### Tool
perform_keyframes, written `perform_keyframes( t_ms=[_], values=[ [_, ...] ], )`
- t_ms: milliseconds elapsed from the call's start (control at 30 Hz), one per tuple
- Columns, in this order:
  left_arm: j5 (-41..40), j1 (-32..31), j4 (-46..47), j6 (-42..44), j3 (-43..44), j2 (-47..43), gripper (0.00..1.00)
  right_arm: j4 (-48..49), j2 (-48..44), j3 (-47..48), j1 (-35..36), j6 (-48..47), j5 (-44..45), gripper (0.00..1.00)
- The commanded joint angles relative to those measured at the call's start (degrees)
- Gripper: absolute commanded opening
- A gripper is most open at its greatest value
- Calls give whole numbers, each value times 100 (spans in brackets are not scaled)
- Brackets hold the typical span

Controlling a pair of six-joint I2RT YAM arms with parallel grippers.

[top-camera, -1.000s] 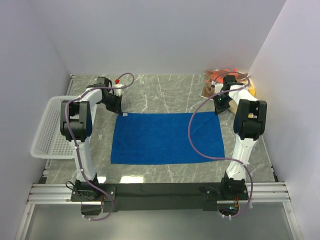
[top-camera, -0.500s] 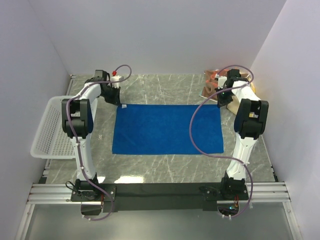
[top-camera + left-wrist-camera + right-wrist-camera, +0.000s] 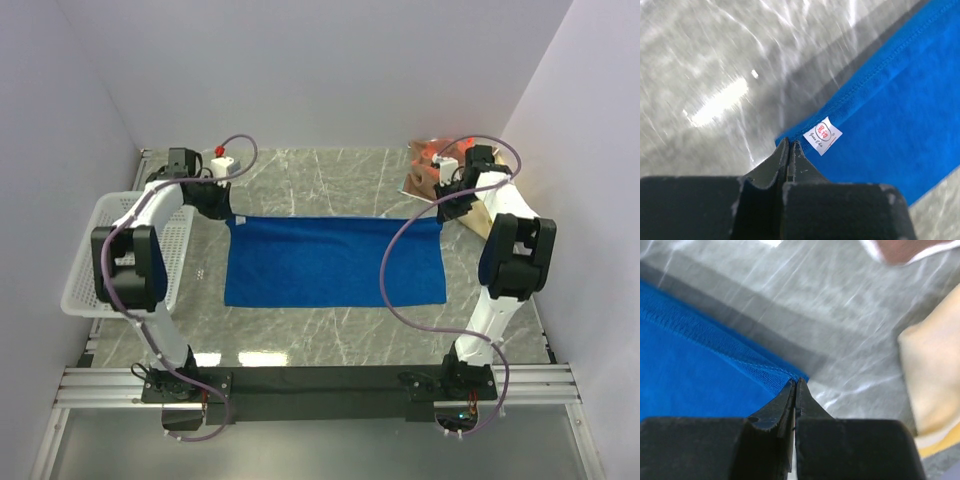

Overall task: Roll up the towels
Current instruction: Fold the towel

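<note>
Jaws pressed tight, the left gripper (image 3: 790,144) pinches the blue towel (image 3: 335,262) by its ten-o'clock corner, the right gripper (image 3: 795,383) its two-o'clock corner.

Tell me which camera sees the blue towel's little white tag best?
The left wrist camera: the tag is big and close. From the top it's too small to see; the right wrist shows another corner.

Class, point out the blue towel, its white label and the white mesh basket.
blue towel (image 3: 335,262), top view, middle of the cloth.
white label (image 3: 822,135), left wrist view, centre of the tag.
mesh basket (image 3: 92,262), top view, bare mesh floor.
</note>
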Motion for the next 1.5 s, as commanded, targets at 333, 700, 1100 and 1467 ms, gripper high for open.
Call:
perform_keyframes(
  t_ms=[333, 700, 1100, 1467],
  values=[
    [287, 221, 24, 1524, -1940, -1764, 0, -266, -1397, -1384, -308, -1209, -255, 0],
    [806, 283, 271, 2551, -2785, -2821, 1, -1109, -1522, -1726, -669, -1930, -1019, 0],
    [236, 265, -585, 3399, -3189, -2022, 1, -838, -977, -2351, -660, -1983, -343, 0],
    [234, 265, -660, 2799, -2830, -1766, 1, -1047, -976, -2114, -669, -1825, -290, 0]
  ],
)
